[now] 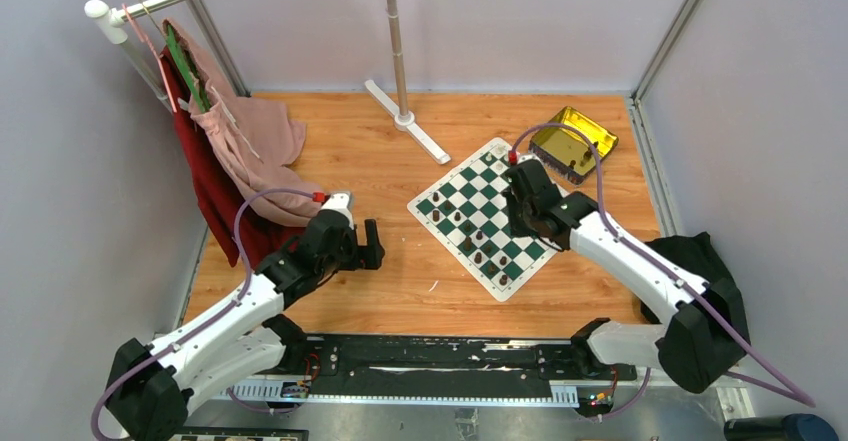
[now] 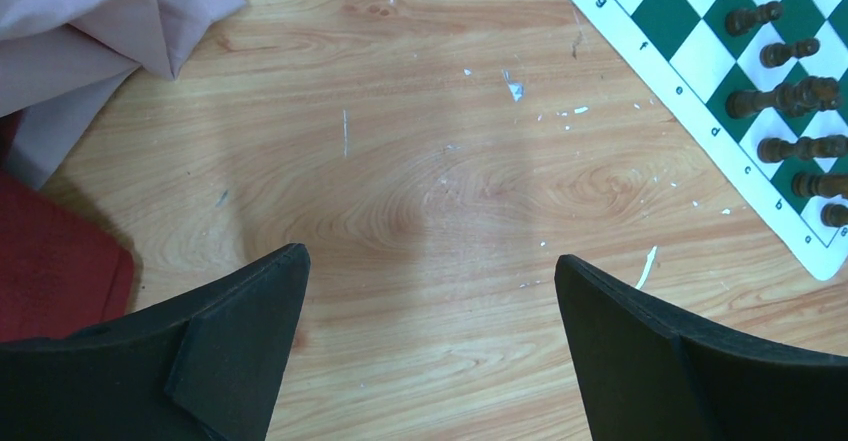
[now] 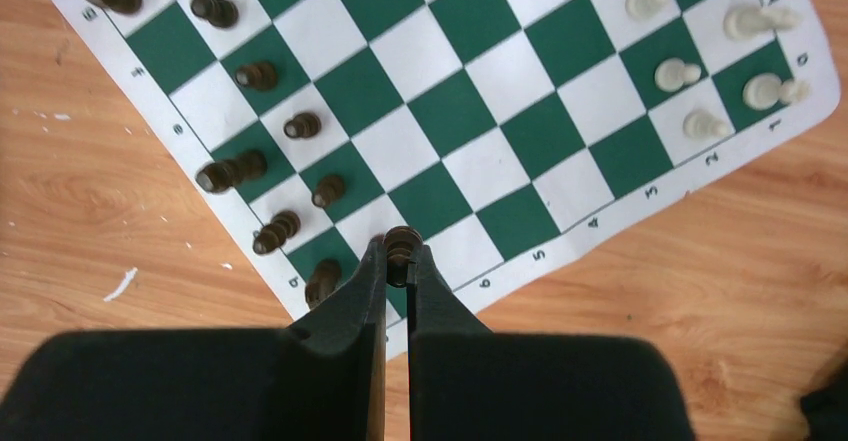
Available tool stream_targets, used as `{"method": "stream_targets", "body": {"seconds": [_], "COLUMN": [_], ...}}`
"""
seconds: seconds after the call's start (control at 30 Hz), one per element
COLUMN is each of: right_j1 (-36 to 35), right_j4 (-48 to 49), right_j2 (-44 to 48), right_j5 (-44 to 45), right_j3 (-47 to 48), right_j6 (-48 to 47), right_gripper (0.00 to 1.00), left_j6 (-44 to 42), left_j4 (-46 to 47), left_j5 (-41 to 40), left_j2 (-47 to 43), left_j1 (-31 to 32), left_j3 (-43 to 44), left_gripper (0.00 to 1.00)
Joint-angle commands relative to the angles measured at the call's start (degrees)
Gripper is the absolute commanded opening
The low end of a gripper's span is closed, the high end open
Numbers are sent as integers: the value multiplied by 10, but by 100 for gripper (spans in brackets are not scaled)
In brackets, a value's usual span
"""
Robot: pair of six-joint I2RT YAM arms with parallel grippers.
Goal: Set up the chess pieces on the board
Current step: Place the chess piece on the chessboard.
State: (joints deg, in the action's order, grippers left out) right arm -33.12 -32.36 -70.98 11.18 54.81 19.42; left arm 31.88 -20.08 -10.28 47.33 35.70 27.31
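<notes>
Right pincer [image 3: 400, 261] is clenched on a dark brown piece [image 3: 402, 242], a pawn by the look of its round head. It sits low and centre in the right wrist view, over the near edge of the board [image 3: 455, 111]. Whether its base touches the square, I can't tell. Here's the danger: a dark neighbour [image 3: 322, 281] stands just beside the finger at lower left. When those fingers spread, that one could get clipped and tip into the line of dark pieces [image 3: 232, 171] running up the left side. The grip sits high on the head too, so a release from above the mat could leave the piece wobbling or rolling. White pieces [image 3: 676, 74] at upper right are well apart, safe. Left pincer [image 2: 430, 286] hangs released over bare counter [image 2: 420, 161], left of the board, out of trouble.
</notes>
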Motion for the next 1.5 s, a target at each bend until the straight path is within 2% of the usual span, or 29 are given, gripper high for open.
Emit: {"method": "stream_targets", "body": {"seconds": [0.0, 0.23, 0.53, 1.47], "right_j1": [-19, -34, -45, -56], "right_j4": [-20, -13, 3, 87], "right_j2": [45, 85, 88, 22], "right_j5": [25, 30, 37, 34], "right_j3": [-54, -114, -153, -195], "right_j6": [49, 88, 109, 111], "right_gripper": [0, 0, 0, 0], "left_j6": [-14, -23, -33, -33], "left_j4": [-1, 4, 2, -3], "left_j5": [15, 19, 18, 14], "left_j2": [18, 45, 57, 45], "left_j1": [-2, 2, 8, 9], "left_j3": [15, 29, 37, 31], "left_gripper": [100, 100, 100, 100]}}
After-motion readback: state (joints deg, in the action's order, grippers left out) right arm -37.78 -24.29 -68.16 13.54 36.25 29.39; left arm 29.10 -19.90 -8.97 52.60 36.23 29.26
